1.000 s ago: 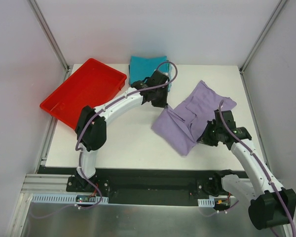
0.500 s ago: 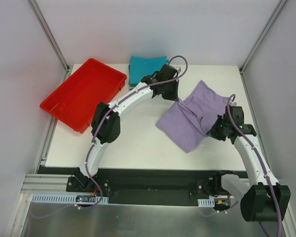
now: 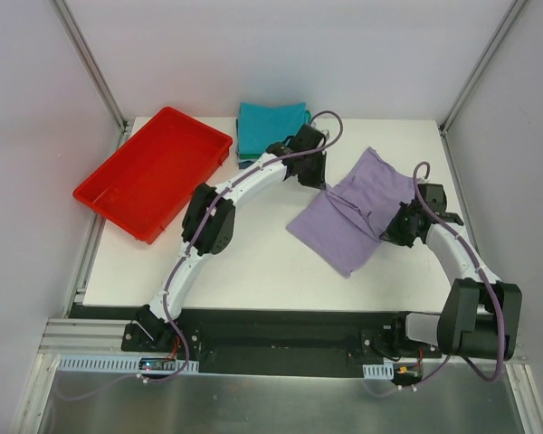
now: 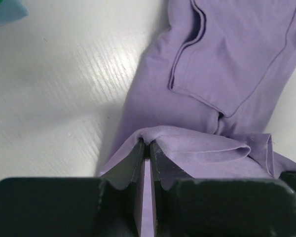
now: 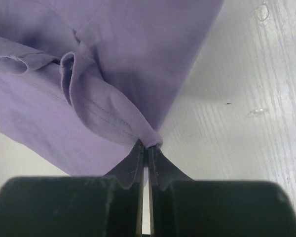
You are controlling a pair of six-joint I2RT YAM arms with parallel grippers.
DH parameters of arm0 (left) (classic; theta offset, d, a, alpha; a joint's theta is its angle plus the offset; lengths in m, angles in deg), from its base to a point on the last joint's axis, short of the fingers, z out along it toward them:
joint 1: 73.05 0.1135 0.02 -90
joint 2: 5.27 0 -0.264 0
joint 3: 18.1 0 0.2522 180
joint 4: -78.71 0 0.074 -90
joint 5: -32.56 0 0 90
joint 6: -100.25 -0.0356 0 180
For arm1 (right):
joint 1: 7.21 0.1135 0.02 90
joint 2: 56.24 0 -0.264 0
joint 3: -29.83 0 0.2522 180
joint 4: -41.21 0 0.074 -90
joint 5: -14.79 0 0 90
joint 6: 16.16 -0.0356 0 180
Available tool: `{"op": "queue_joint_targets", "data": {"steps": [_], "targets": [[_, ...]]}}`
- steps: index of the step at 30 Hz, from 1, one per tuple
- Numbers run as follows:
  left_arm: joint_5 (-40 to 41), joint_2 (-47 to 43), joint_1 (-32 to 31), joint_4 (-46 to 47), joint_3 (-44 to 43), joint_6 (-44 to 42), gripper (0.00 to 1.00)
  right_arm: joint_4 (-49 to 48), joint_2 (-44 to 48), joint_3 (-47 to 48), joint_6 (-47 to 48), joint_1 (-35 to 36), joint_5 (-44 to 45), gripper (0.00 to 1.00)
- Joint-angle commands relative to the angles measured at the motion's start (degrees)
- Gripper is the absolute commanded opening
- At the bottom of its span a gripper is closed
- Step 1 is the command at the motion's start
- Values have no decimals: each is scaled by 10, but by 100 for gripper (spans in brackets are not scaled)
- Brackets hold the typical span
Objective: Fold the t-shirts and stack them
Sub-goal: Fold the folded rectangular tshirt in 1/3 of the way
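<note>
step: folding purple tee (image 3: pixel 344 231) | my left hand (image 4: pixel 148 146) and right hand (image 5: pixel 148 148) each pinch its edge | next: probably lay edges down evenly

Tray (image 3: pixel 152 168) left, shirt (image 3: pixel 355 215) right — apparent stack (image 3: pixel 266 123) behind.

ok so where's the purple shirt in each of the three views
Top view: purple shirt sits right of centre on the white table.
Left wrist: shirt fills the right side, a fold pinched in the left gripper.
Right wrist: shirt upper left, its edge pinched in the right gripper.
Shared landmark: the white table.
</note>
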Motion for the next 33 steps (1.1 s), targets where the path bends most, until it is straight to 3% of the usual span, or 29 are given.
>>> {"op": "queue_joint_targets", "data": {"steps": [1, 6, 8, 10, 11, 14, 15, 16, 18, 23, 27, 33], "targets": [[-29, 18, 14, 36, -28, 16, 5, -49, -39, 29, 10, -13, -18, 0], [-60, 36, 19, 54, -27, 25, 7, -77, -66, 28, 10, -16, -22, 1], [-64, 43, 19, 59, -28, 26, 12, -89, -78, 29, 13, -20, -18, 4], [-75, 46, 21, 68, -28, 27, 32, -101, -95, 37, 15, -29, -18, 19], [-88, 46, 21, 72, -31, 28, 46, -102, -104, 45, 16, -32, -28, 30], [-143, 31, 27, 75, -33, 36, 87, -91, -109, 72, 27, -37, -33, 44], [-158, 20, 28, 76, -29, 37, 99, -82, -101, 79, 28, -37, -26, 53], [-166, 7, 29, 76, -19, 36, 99, -69, -86, 86, 29, -37, -14, 63], [-165, -49, 29, 76, 21, 30, 99, -48, -41, 91, 33, -37, 0, 96], [-80, -201, 30, 82, 213, 33, 99, -6, 62, 60, 34, -31, -47, 96], [-115, -304, 53, 117, 371, 66, 99, -59, 122, -11, 10, 15, -118, 96], [-102, -412, 80, 148, 546, 82, 99, -56, 58, 11, 29, 155, -50, 96]]}}
